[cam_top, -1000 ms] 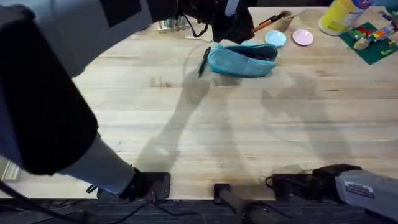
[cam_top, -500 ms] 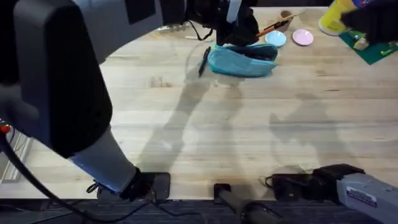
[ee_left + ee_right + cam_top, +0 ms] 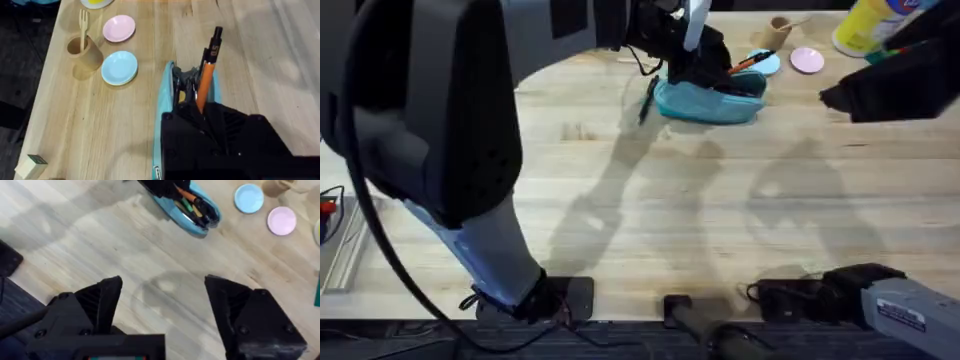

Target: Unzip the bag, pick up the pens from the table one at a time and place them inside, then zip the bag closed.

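Note:
The teal bag (image 3: 712, 103) lies open at the far middle of the table (image 3: 650, 200). My left gripper (image 3: 705, 62) hangs right over its opening, shut on the orange pen (image 3: 750, 62). In the left wrist view that orange pen (image 3: 206, 75) slants out from between the fingers (image 3: 185, 120), its dark tip up, above the bag (image 3: 164, 100). The black pen (image 3: 648, 100) lies on the wood just left of the bag. My right gripper (image 3: 162, 287) is open and holds nothing, up in the air to the right of the bag (image 3: 200, 217).
Behind the bag stand a light-blue dish (image 3: 765, 62), a pink dish (image 3: 807, 60) and a wooden cup (image 3: 779, 30). A yellow bottle (image 3: 870, 25) is at the far right. The right arm (image 3: 905, 80) hovers dark over the right rear of the table.
The left gripper has brought the orange pen nearer, down over the bag's opening. The right arm has come down into the overhead view at the upper right.

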